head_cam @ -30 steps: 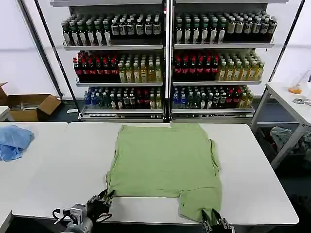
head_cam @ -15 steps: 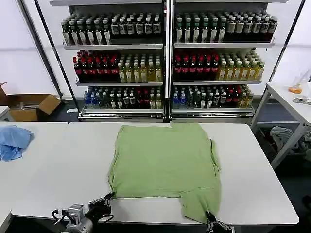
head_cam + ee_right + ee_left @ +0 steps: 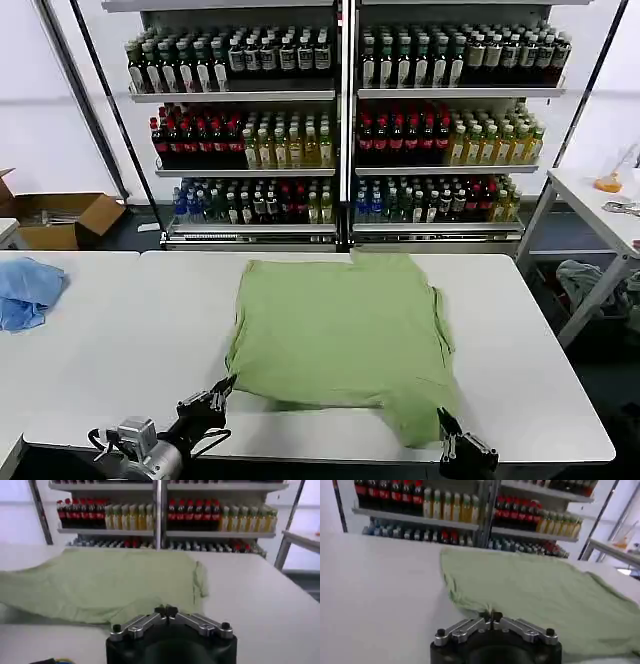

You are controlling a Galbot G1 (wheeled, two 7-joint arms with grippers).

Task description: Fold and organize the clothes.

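Nearest, we see the left gripper (image 3: 216,393) and right gripper (image 3: 447,432) at the table's (image 3: 110,350) front edge, each clenched, holding up the near edge of the green shirt (image 3: 340,335) mid-table. Farther left sits a blue cloth (image 3: 27,290); behind, bottle shelves (image 3: 340,130) and a cardboard box (image 3: 60,218).

Bright, even light falls from above. The white table (image 3: 120,330) shows faint shadows. Both wrist views look soft.

A light blue cloth (image 3: 28,290) lies on the white table (image 3: 120,340) before bottle shelves (image 3: 340,130).
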